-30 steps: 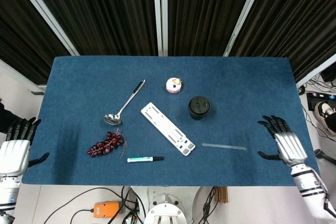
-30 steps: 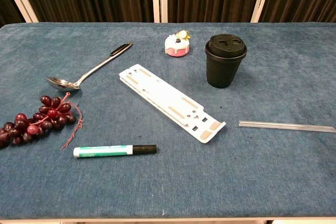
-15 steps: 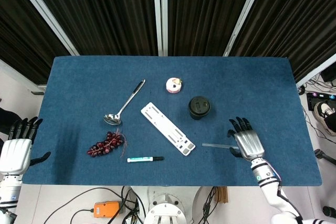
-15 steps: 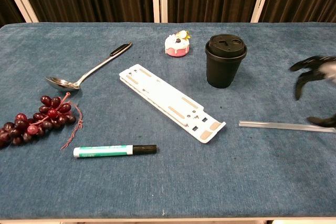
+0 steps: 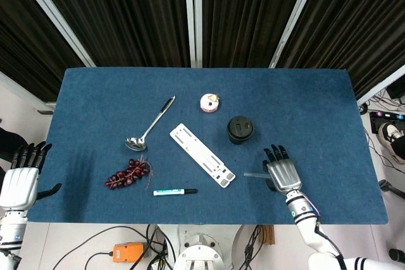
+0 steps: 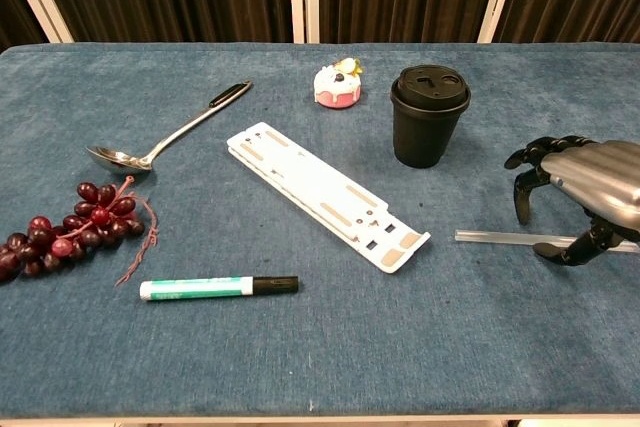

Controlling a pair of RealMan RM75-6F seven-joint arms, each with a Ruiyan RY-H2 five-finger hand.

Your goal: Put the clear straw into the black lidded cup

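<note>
The clear straw (image 6: 500,238) lies flat on the blue table, right of centre near the front; only its left end (image 5: 253,174) shows in the head view. My right hand (image 5: 282,174) hovers palm down over the straw's right part, fingers spread and curved, holding nothing; the chest view shows this right hand (image 6: 583,182) with its thumb next to the straw. The black lidded cup (image 6: 429,115) stands upright behind the straw, also seen from above as the cup (image 5: 240,129). My left hand (image 5: 19,181) hangs off the table's left edge, fingers apart and empty.
A white slotted plate (image 5: 202,155) lies diagonally mid-table. A green marker (image 5: 174,191), a grape bunch (image 5: 128,174) and a metal ladle (image 5: 150,123) lie to the left. A small pink cake (image 5: 209,102) sits behind the cup. The table's front edge (image 5: 209,222) is near the straw.
My right hand has swept in from the table's right edge toward the left and now sits over the straw. The left hand has barely moved.
</note>
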